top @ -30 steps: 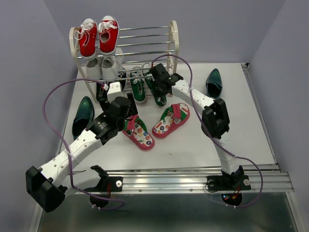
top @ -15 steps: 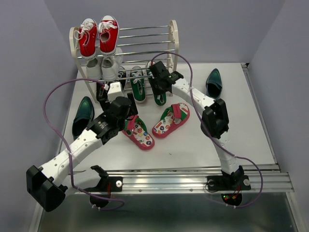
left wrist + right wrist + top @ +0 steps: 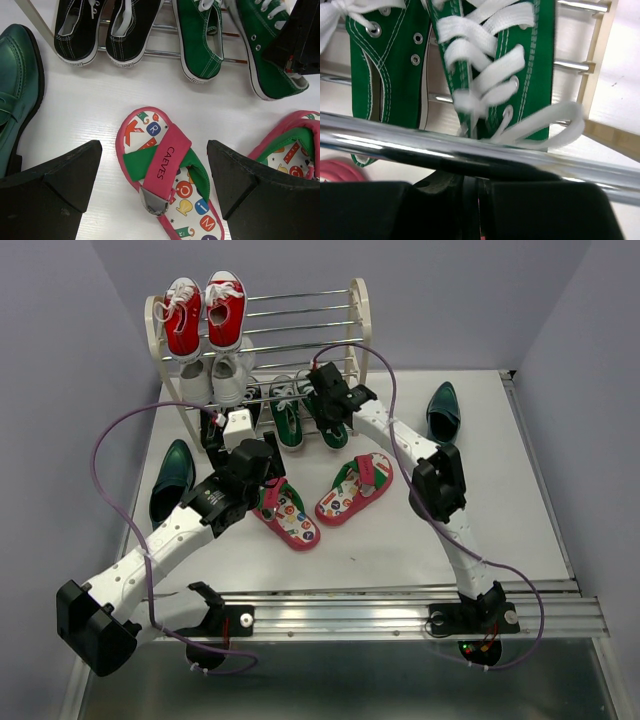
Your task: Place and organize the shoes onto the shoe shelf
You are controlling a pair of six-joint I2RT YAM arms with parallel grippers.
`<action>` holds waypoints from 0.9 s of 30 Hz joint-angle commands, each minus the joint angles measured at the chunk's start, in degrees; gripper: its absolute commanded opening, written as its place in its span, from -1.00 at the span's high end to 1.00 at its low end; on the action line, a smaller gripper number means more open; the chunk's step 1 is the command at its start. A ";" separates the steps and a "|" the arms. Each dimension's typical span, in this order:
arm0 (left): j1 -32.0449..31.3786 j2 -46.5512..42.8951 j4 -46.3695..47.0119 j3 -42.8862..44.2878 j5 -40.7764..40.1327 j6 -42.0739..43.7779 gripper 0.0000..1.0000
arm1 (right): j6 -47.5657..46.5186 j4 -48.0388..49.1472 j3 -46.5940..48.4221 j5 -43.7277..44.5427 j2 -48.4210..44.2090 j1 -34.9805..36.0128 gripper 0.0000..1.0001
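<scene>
- Shoe shelf (image 3: pixel 359 312) sits at the far edge of the table (image 3: pixel 500 530), left of centre. Red sneakers (image 3: pixel 204 318) are on the top tier, white sneakers (image 3: pixel 212 380) on the middle, black sneakers (image 3: pixel 102 27) at the left of the bottom tier.
- 2 green sneakers (image 3: pixel 288 422) are on the bottom rods beside the black pair, heels hanging toward the table.
- Right gripper (image 3: pixel 477 195) is tucked in at the heel of the right-hand green sneaker, under a chrome rod. Its fingers look nearly together, but I can't tell if they're pinching the heel or just clear of it (too dark down there).
- Left gripper (image 3: pixel 154 165) has its jaws spread wide with nothing in them, hovering over the left flip-flop (image 3: pixel 165 175) mid-table. The other flip-flop (image 3: pixel 355 488) lies just beside it to the right.
- 2 teal dress shoes: one (image 3: pixel 172 480) near the table's left edge, one (image 3: pixel 442 410) right of the shelf. Neither is shelved.
- Handling guess: flip-flops are light with floppy soles, so take the strap or pinch across the sole edge.
- Sneakers are soft canvas; the heel collar is the sane grab.
- Dress shoes look glossy, stiff and likely slippery; clamp the heel wall, not the toe.
</scene>
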 commanded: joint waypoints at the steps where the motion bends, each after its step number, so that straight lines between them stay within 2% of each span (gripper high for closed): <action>1: 0.38 -0.31 0.95 -0.30 -2.11 -0.15 -0.98 | -1.26 6.36 2.69 2.24 -1.55 -1.09 0.74; 6: 0.47 -0.13 1.12 -0.57 -1.85 -0.15 -0.98 | -0.20 7.58 3.74 3.28 0.02 -1.09 0.71; 8: 0.47 0.04 1.12 -0.57 -1.76 -0.15 -0.98 | 0.76 9.25 3.48 5.56 0.03 -1.09 0.85; 9: 0.56 0.13 1.21 -0.65 -1.85 -0.15 -0.98 | 1.12 10.82 3.04 6.62 -0.06 -1.09 0.98; 12: 0.56 0.39 1.21 -0.65 -1.85 -0.15 -0.98 | 1.56 12.77 2.42 5.84 -0.23 -1.09 0.99; 13: 0.56 0.40 1.12 -0.65 -1.85 -0.15 -0.98 | 1.38 12.77 2.51 4.79 -0.23 -1.09 0.85; 15: 0.56 0.22 1.21 -0.74 -2.11 -0.15 -0.98 | 1.38 13.21 1.38 4.08 -0.50 -1.09 0.82; 17: 0.73 0.22 1.30 -0.83 -2.20 -0.15 -0.98 | 0.42 15.05 -1.07 2.15 -1.11 -1.09 0.98; 20: 0.82 0.31 1.30 -0.83 -2.47 -0.06 -0.98 | 0.41 18.74 -5.55 2.49 -2.33 -1.09 0.99; 24: 1.08 0.57 1.30 -0.74 -2.47 -0.06 -0.98 | -0.46 30.84 -14.16 7.24 -5.93 -1.09 0.99; 27: 1.26 0.92 1.39 -0.65 -2.47 0.11 -0.98 | -2.13 34.12 -16.20 10.31 -7.61 -1.09 0.99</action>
